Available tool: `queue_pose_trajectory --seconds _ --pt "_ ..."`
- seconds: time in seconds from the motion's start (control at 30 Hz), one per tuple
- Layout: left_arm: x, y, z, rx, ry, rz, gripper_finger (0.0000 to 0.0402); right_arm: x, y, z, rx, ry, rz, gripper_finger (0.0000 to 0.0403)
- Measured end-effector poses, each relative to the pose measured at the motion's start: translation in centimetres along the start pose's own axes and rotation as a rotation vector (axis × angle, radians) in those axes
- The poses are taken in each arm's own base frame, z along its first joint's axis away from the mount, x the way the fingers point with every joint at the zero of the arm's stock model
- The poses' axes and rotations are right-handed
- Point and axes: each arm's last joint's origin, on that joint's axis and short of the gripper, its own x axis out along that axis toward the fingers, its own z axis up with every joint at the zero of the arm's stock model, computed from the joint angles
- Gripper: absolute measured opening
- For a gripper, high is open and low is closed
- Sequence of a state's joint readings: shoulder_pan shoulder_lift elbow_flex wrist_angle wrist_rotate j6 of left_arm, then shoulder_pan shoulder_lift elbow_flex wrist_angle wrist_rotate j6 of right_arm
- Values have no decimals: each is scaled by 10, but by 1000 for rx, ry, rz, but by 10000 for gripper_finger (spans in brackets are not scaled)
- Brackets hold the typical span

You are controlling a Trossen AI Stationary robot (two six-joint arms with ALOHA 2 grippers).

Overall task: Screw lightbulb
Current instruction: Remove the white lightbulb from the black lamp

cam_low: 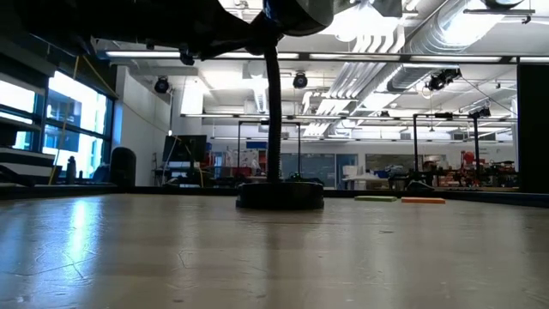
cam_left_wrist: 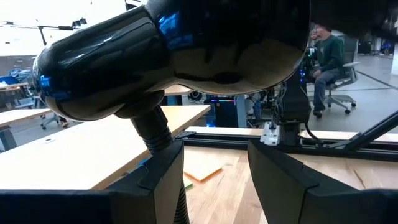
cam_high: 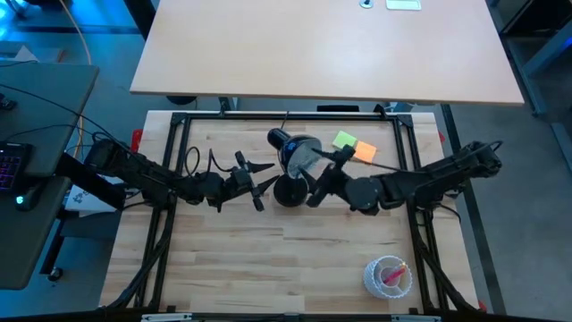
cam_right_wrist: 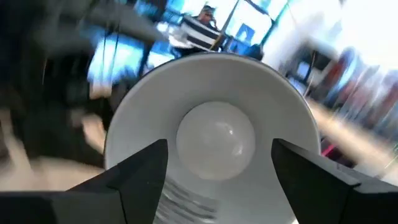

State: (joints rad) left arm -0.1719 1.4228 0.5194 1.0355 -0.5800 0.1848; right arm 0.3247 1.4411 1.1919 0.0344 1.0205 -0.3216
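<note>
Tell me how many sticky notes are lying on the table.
2: a green sticky note and an orange sticky note beside it, at the table's far side past the lamp head. The arms could hide more.

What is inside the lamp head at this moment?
In the right wrist view, the white lightbulb sits centred inside the lamp head, its globe facing the open right gripper. The bulb's screw base and the socket are hidden behind the globe, so how far it is threaded cannot be seen.

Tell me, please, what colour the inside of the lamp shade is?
White, surrounding the frosted lightbulb; the right wrist view shows the lamp shade best.
</note>
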Motion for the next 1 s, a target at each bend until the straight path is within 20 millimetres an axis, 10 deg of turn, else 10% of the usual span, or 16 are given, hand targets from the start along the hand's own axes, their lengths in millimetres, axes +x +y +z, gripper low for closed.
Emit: queue_pose_trajectory --seconds 0.23,0.6,1.0 --pt "0 0 0 -1 0 -3 172 15 -11 -2 483 2 67 284" --pt "0 -1 0 -4 -3 -20 172 48 -33 -14 547 45 140 284" --pt "0 -1 -2 -30 17 -26 172 50 -34 -15 -218 -23 167 284"
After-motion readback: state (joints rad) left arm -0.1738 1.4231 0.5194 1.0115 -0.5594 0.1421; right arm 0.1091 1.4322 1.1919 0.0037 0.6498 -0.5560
